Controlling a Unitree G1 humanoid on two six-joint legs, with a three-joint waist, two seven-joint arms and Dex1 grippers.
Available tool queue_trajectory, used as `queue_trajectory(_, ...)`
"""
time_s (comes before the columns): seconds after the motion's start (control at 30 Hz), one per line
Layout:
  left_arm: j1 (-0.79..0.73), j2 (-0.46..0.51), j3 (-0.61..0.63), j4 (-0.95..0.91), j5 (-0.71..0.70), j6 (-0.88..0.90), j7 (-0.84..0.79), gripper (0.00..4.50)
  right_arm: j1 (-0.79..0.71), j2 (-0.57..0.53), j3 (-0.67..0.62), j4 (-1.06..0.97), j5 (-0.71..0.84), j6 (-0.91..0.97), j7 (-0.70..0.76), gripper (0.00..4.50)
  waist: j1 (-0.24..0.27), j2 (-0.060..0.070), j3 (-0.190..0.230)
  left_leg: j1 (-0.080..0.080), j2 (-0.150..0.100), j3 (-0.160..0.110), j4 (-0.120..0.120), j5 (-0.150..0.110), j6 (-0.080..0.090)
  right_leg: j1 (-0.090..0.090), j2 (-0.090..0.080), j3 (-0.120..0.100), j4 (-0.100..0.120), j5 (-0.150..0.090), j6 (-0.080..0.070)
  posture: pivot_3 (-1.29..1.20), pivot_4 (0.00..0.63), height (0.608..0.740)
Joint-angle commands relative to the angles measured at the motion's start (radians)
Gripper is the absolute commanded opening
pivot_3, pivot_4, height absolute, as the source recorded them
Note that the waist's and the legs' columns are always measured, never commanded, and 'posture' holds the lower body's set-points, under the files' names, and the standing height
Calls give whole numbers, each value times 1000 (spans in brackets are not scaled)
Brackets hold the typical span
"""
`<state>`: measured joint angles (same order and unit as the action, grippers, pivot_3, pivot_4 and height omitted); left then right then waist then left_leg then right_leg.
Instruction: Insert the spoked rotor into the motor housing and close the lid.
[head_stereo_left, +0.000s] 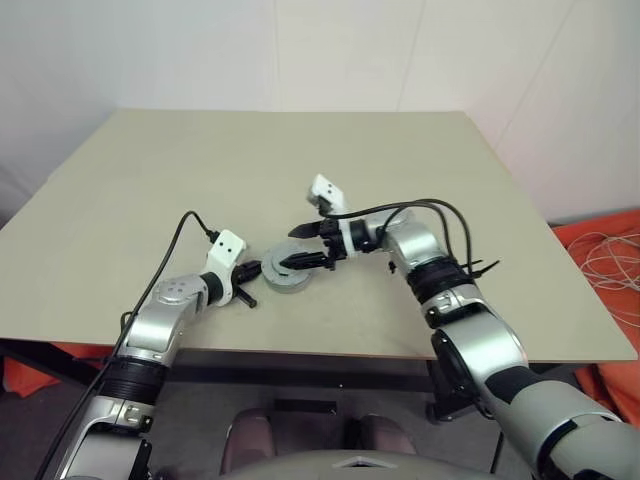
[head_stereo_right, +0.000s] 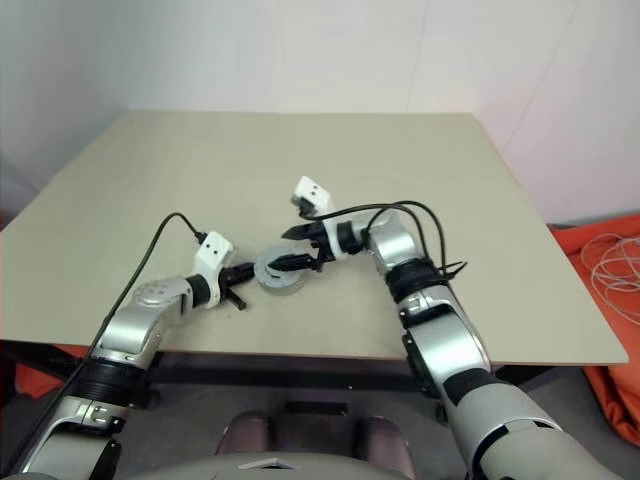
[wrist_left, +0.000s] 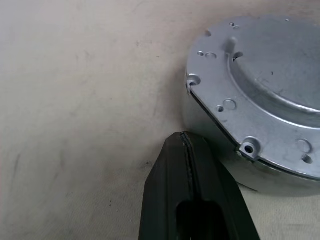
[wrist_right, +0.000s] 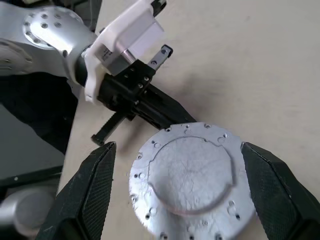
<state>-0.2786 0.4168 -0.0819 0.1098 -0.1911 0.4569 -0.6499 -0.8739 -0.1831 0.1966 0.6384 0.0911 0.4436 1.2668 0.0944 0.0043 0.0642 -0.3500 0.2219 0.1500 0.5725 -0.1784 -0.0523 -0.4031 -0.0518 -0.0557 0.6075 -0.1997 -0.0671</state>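
The lid (wrist_right: 187, 186) sits closed on the motor housing (wrist_left: 240, 160), near the front edge of the beige surface (head_stereo_left: 300, 160). The left gripper (wrist_left: 187, 145), fingers pressed together, touches the housing's side. The right gripper (wrist_right: 177, 195) hovers above the lid, fingers spread wide, holding nothing.

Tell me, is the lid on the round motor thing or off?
On. The lid sits flat on top of the motor housing, covering it, and the open right gripper hovers above without holding it.

lid (wrist_right: 187, 187) on housing | left pincer (wrist_right: 167, 114) beside | right pincer (head_stereo_left: 298, 248) above
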Motion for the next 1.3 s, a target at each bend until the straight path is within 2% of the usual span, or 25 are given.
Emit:
queue_trajectory(0.03, -16, 1, -8, -29, -2, 4, -15, 0, 13, -18, -49, -120, 84, 121, -12, 4490, 2, 0, 0, 0, 0, 0, -1, 0, 0, 0, 0, 0, 0, 0, 0, 0, 0, 740)
queue_trajectory(0.1, -14, 3, -10, -31, 0, 6, -18, 0, 24, -30, -83, -165, 133, 217, -31, 4490, 2, 0, 0, 0, 0, 0, -1, 0, 0, 0, 0, 0, 0, 0, 0, 0, 0, 740)
queue_trajectory(0.17, -13, 7, -14, -33, 3, 6, -23, 0, 27, -58, -141, -195, 194, 397, -74, 4490, 4, 0, 0, 0, 0, 0, -2, 0, 0, 0, 0, -1, 0, -1, 1, 0, 0, 740)
queue_trajectory(0.27, -10, 9, -18, -37, 1, 13, -33, 0, -14, -118, -153, -150, 202, 723, -174, 4490, 9, 0, 0, 1, -1, 0, -1, 0, 0, 1, -1, 0, -1, -2, 4, 0, 0, 740)
queue_trajectory(0.4, -7, 16, -22, -42, -1, 29, -48, 0, -39, -144, -230, -55, 252, 918, -251, 4490, 9, 1, 0, 1, -4, 0, -1, 0, -1, 1, -1, -1, -1, -3, 5, 0, 0, 740)
queue_trajectory(0.73, 3, 50, -8, -68, -22, 116, -78, 0, -7, -61, -380, -29, 342, 1090, -413, 4490, 10, 1, 0, 1, -4, 0, -2, 1, -2, 0, -1, -1, -1, -2, 4, 0, 0, 740)
queue_trajectory(0.9, 5, 59, 1, -75, -36, 154, -81, 0, 9, -18, -404, -29, 351, 1095, -486, 4490, 11, 1, 0, 1, -4, 0, -2, 2, -3, 1, -1, -1, -1, -3, 5, 0, 0, 740)
queue_trajectory(1.3, 13, 53, 193, -97, -186, 254, -40, 0, 20, -6, -415, -67, 393, 1095, -555, 4490, 11, 1, 0, 1, -4, 0, -2, 3, -6, 0, -1, -1, 0, -3, 5, 0, 0, 740)
